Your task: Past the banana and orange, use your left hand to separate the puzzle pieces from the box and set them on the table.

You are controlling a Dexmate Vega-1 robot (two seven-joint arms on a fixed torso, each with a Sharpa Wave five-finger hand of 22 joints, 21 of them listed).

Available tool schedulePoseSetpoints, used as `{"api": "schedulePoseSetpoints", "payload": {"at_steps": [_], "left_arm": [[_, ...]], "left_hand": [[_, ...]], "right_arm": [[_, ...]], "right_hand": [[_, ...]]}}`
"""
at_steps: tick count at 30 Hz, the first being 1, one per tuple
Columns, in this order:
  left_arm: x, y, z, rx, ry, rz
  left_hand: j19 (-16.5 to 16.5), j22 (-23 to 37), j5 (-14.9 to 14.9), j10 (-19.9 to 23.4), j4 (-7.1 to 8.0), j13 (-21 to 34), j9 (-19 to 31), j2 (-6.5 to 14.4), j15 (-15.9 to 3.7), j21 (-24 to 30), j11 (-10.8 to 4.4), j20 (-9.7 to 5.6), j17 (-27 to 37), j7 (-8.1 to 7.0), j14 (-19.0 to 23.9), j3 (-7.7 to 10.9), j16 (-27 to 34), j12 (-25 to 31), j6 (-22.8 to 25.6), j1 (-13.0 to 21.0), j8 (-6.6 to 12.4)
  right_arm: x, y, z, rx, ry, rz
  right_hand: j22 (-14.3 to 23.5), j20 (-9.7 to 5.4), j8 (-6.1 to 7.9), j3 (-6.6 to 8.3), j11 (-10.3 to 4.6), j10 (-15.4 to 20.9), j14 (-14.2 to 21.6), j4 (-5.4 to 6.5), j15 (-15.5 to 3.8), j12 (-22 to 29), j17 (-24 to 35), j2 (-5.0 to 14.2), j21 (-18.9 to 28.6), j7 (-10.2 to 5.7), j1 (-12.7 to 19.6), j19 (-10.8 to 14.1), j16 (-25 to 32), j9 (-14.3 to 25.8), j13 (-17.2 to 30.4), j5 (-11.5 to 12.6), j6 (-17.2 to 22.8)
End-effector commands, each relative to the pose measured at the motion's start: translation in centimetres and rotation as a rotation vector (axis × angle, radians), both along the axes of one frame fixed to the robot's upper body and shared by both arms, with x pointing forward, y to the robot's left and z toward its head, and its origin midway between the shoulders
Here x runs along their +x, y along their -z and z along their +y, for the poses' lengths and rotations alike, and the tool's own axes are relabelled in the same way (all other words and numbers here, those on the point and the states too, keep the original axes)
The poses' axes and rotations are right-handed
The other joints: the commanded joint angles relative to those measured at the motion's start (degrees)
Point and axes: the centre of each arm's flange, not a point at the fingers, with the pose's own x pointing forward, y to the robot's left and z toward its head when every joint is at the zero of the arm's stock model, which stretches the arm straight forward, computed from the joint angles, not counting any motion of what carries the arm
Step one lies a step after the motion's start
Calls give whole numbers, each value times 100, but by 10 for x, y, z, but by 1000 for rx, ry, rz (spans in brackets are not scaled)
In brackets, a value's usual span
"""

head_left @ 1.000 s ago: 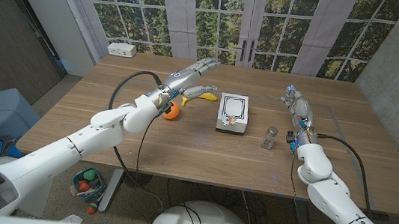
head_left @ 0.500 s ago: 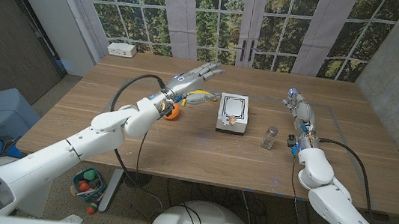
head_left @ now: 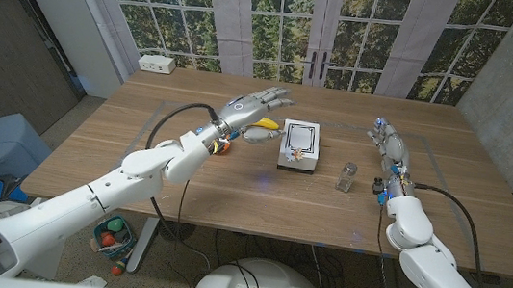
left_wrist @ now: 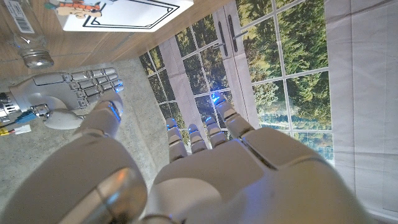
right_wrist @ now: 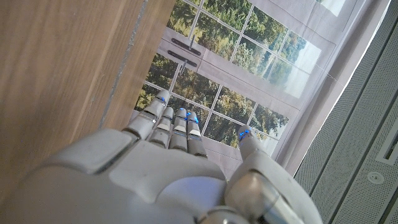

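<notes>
Tall windows onto green trees stand behind the wooden table (head_left: 232, 185) in the head view. Near its middle lies the white puzzle box (head_left: 299, 146), flat, lid up, its long axis running from the near edge toward the windows. Just beside its left side lie the banana (head_left: 265, 124) and the orange (head_left: 222, 144), both partly hidden by the left hand (head_left: 254, 105), which hangs above them with fingers spread and reaching toward the box, holding nothing. A small glass jar (head_left: 347, 177) stands upright to the right of the box. The right hand (head_left: 390, 140) is well apart on the right side, fingers straight and pointing toward the windows, holding nothing.

From the left wrist view, the left hand (left_wrist: 236, 168) shows its palm with fingers extended and apart; beyond it appear the box (left_wrist: 124, 14), the jar (left_wrist: 28, 37) and the right hand (left_wrist: 68, 93).

From the right wrist view, the right hand (right_wrist: 155, 168) has straight, empty fingers beside the table (right_wrist: 56, 74).
</notes>
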Motion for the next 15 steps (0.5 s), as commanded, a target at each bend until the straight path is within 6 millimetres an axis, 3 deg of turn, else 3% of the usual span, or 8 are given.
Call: {"api": "schedulePoseSetpoints", "payload": {"at_steps": [1,9,15], "left_arm": [[-7,10,-11,30,-27,-107],[-6,14,-16,46,-53,-150],[-4,19,-19,53,-69,-172]], "left_hand": [[126,33,1,187,0,24,34,-144,-192,1,-63,16,17,-34,144,-34,-10,11,423,316,135],[119,32,49,508,12,25,50,-434,-184,-105,-129,67,19,-48,248,-145,-34,20,1221,798,378],[26,31,79,645,27,28,62,-543,-98,-213,-218,113,22,-75,83,-269,-73,-4,1882,1116,580]], "right_arm": [[-8,7,-6,13,8,0],[-9,9,-10,14,9,3],[-9,12,-12,21,6,6]], "right_hand": [[32,7,2,-6,3,67,60,-18,-7,-17,17,69,-9,8,38,58,47,20,8,-5,60],[32,8,0,-15,6,69,61,-11,-4,-19,16,70,-10,6,24,61,50,21,8,-7,63],[33,14,0,-25,14,66,67,-4,-1,-22,17,67,-11,19,10,64,54,21,9,-10,68]]}}
